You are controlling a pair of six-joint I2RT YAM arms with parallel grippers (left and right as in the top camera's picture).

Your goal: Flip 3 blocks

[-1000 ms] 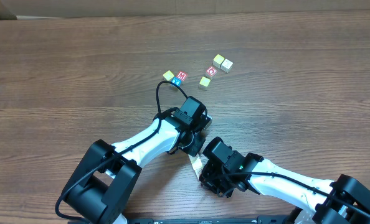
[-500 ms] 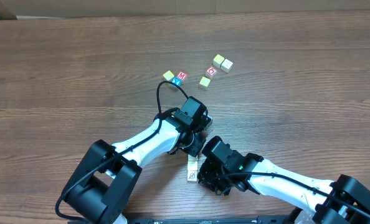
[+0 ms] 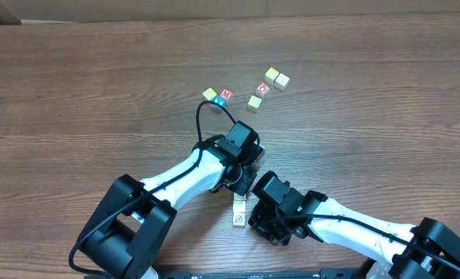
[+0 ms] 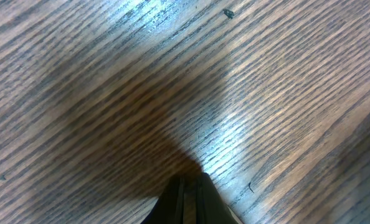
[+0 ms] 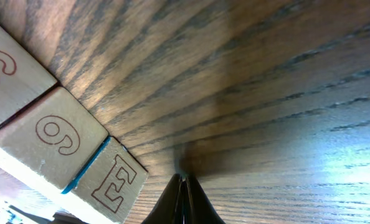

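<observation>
Three pale wooden blocks (image 3: 238, 211) lie in a tight row on the table, between my two wrists. Up close they show a "6" (image 5: 10, 68), a "9" (image 5: 54, 134) and an "E" (image 5: 113, 183), with a blue edge between the last two. My right gripper (image 5: 184, 179) is shut on nothing, its tips low over the wood just right of the "E" block and apart from it. Over bare tabletop, my left gripper (image 4: 188, 182) is shut and empty. No block shows in the left wrist view.
At the far middle lies a loose group of small cubes: a yellow one (image 3: 209, 94), a red "M" (image 3: 226, 94), a blue one (image 3: 221, 101), a yellowish one (image 3: 255, 101), a red "O" (image 3: 263, 88) and two pale ones (image 3: 276, 77). A black cable (image 3: 203, 116) loops above the left wrist.
The row of pale blocks, partly covered by the right wrist a second ago, now shows more fully and lies slightly nearer the front left. Both grippers stayed shut.
</observation>
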